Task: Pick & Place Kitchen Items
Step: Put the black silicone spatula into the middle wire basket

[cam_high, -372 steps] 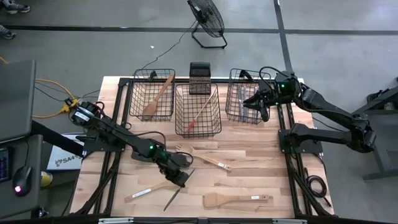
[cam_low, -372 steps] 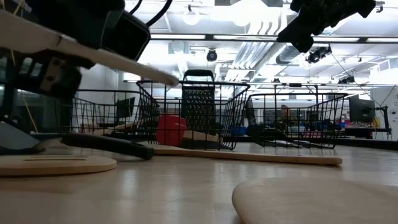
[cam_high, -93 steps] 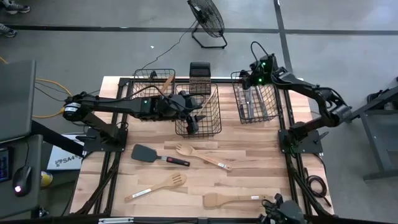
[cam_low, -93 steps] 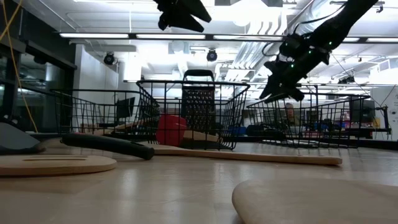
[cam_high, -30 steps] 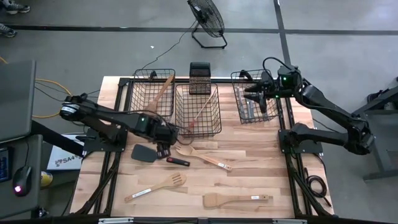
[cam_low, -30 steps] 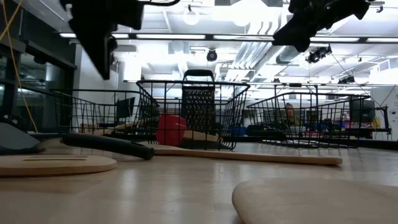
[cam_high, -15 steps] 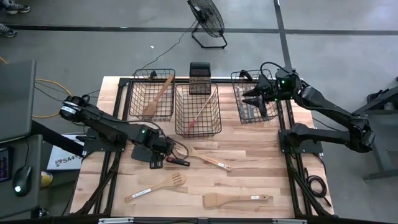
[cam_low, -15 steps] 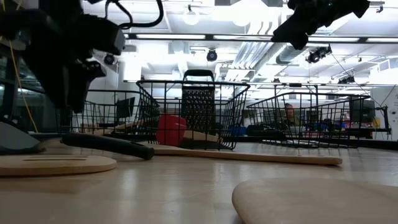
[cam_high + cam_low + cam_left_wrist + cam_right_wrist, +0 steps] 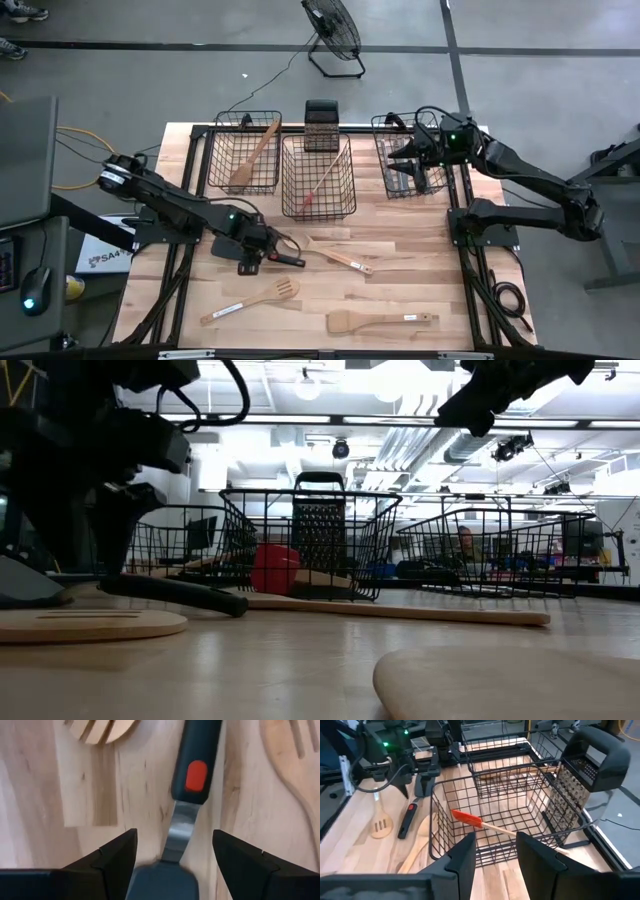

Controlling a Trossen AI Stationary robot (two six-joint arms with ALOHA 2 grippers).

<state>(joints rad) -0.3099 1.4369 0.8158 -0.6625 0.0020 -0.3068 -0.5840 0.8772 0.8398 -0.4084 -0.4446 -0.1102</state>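
Note:
A black spatula [image 9: 288, 259] with a red dot on its handle [image 9: 196, 765] lies flat on the wooden table. My left gripper [image 9: 250, 264] stands low over it, open. Its fingers [image 9: 117, 857] stand on either side of the metal neck [image 9: 176, 827] without touching it, and the arm hides only part of the blade from above. A wooden fork [image 9: 335, 254], a slotted wooden spoon [image 9: 252, 298] and a wooden spatula [image 9: 380, 321] also lie on the table. My right gripper [image 9: 408, 166] hovers over the right wire basket [image 9: 385, 185], open with nothing between its fingers [image 9: 465, 855].
Three black wire baskets line the far side. The left one [image 9: 222, 185] holds a wooden spatula, the middle one [image 9: 345, 210] a red spatula [image 9: 467, 817], the right one metal cutlery. A black grater [image 9: 320, 125] stands behind the middle basket. A floor fan [image 9: 335, 35] is beyond the table.
My left gripper has moved from just in front of the middle basket toward the table's near left and come down over the black spatula, ending astride its neck. The spatula has stayed where it lay.

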